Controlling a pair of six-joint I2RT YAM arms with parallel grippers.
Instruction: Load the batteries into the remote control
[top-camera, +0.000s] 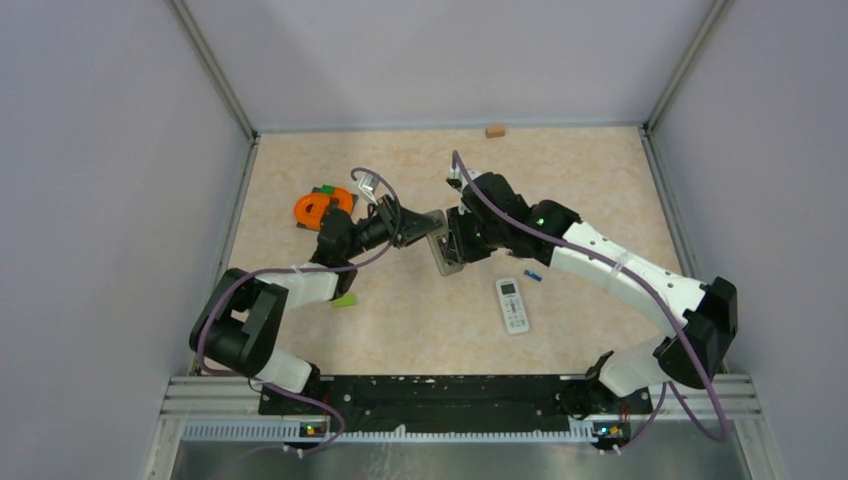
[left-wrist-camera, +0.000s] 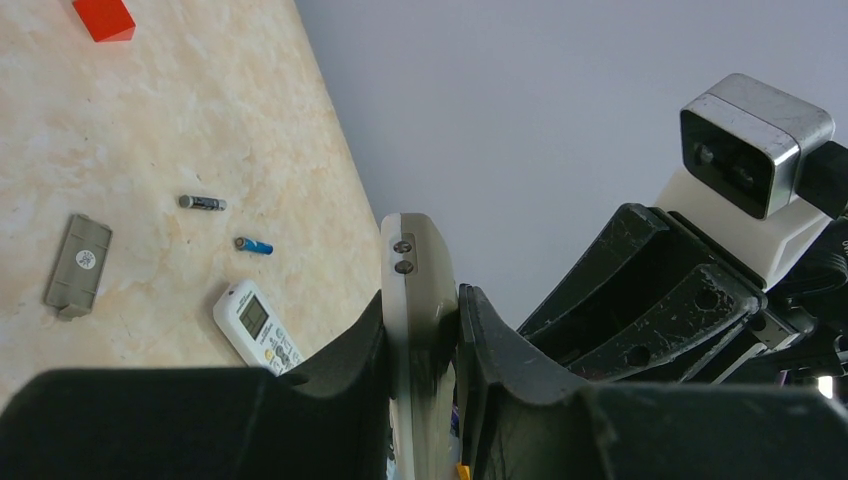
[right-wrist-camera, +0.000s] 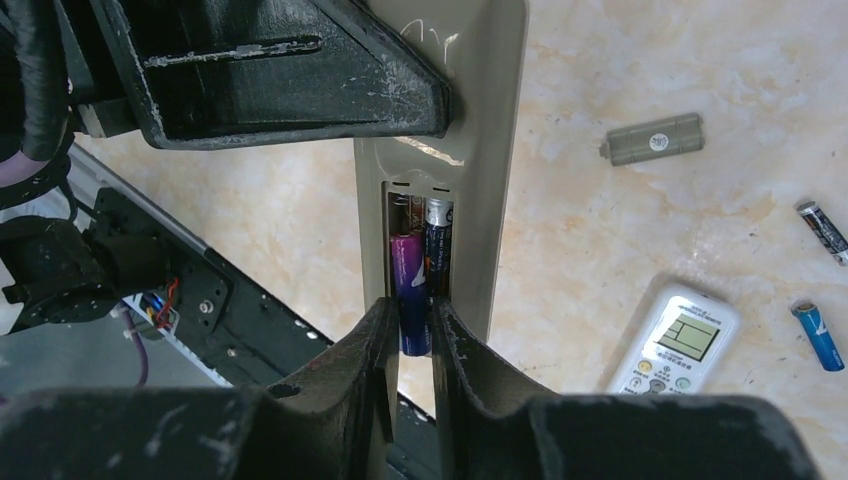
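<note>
Green block (top-camera: 344, 300): lies on the marbled beige tabletop (top-camera: 600, 170), just beside the left arm's forearm.
White remote (top-camera: 513, 305): flat on the tabletop, screen up, nearest the arm bases of the loose items on the right.
Blue battery (top-camera: 533, 276): on the tabletop just beyond the white remote, apart from it.
Dark battery (left-wrist-camera: 202, 203): loose on the tabletop near the blue one, not touching it.
Battery cover (left-wrist-camera: 78, 262): a grey lid lying by itself, well apart from both remotes.
Red block (left-wrist-camera: 103, 18): on the tabletop past the loose batteries in the left wrist view.
Left gripper (left-wrist-camera: 425, 300): clamped on the grey remote control (top-camera: 445, 250), one finger against each broad face, holding it clear of the tabletop.
Battery compartment (right-wrist-camera: 420, 250): open on the grey remote control's back and facing the right wrist camera.
Purple battery (right-wrist-camera: 410, 285): in the compartment's left slot, its lower end between the right fingers.
Second dark battery (right-wrist-camera: 438, 250): in the right slot, touching the purple one along its side.
Right gripper (right-wrist-camera: 412, 312): fingers nearly together, one close on each side of the purple battery; whether they press it cannot be told.
Orange ring-shaped piece (top-camera: 322, 207): beyond the left gripper, towards the left wall.
Tan block (top-camera: 494, 130): against the far wall.
</note>
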